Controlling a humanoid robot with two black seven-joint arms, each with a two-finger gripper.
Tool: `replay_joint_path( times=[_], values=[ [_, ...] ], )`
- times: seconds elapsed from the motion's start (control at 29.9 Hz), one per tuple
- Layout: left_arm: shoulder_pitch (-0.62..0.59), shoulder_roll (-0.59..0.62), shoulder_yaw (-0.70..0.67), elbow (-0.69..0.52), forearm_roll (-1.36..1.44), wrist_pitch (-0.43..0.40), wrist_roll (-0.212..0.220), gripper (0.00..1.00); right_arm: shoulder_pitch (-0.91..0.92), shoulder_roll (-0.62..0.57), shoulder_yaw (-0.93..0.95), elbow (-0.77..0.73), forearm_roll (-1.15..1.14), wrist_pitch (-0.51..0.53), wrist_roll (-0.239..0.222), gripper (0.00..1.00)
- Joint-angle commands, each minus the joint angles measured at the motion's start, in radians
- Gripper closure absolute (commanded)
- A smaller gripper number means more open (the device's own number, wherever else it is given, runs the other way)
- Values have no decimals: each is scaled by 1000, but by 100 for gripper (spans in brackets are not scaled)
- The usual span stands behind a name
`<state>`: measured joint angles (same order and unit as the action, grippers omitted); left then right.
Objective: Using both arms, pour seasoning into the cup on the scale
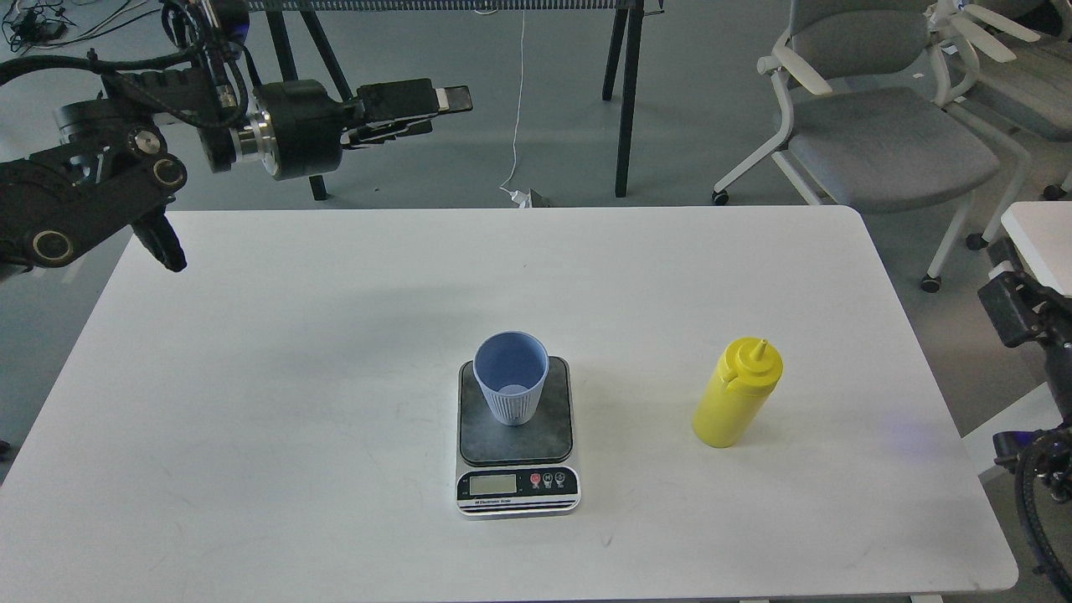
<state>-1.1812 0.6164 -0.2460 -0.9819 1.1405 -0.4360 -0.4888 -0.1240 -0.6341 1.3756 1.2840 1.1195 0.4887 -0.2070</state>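
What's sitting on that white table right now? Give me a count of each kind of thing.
Cup: 1, light blue, standing on the scale
Scale: 1
Squeeze bottle: 1, yellow, upright, right of the scale
Total: 3 things on the table

Grey floor (687, 126), grey office chair (879, 126), white table (293, 377).

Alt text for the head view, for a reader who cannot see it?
A light-blue cup stands upright on a digital scale at the middle of a white table, with a yellow seasoning bottle upright to its right. The left gripper hovers above the table's far-left edge, holding nothing.
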Motion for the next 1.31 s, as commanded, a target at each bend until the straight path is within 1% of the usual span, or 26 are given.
replay_joint_path(
  times=[0.0,0.13,0.27,0.44,0.57,0.7,0.87,1.0,1.27],
  values=[
    [18,-1,-3,0,1,0,0,5,-123,1,-16,69,-9,0,-2,0],
    [34,-1,-6,0,1,0,0,4,-203,1,-78,116,-30,0,-5,0],
    [48,-4,-25,0,1,0,0,4,-210,7,-168,130,-44,0,-2,0],
    [48,-4,-29,0,1,0,0,3,-197,79,-225,123,-131,0,0,0],
    [48,-4,-29,0,1,0,0,3,-183,149,-254,98,-214,0,1,0],
    [49,-6,-30,0,1,0,0,3,-131,209,-308,37,-265,0,1,0],
    [63,-3,-30,0,1,0,0,3,-83,220,-331,-11,-270,0,3,0],
    [77,-1,-35,0,-1,2,0,3,-59,252,-333,-54,-285,0,3,0],
    [98,2,-55,-3,1,0,0,3,-23,301,-374,-92,-322,0,5,0]
  ],
)
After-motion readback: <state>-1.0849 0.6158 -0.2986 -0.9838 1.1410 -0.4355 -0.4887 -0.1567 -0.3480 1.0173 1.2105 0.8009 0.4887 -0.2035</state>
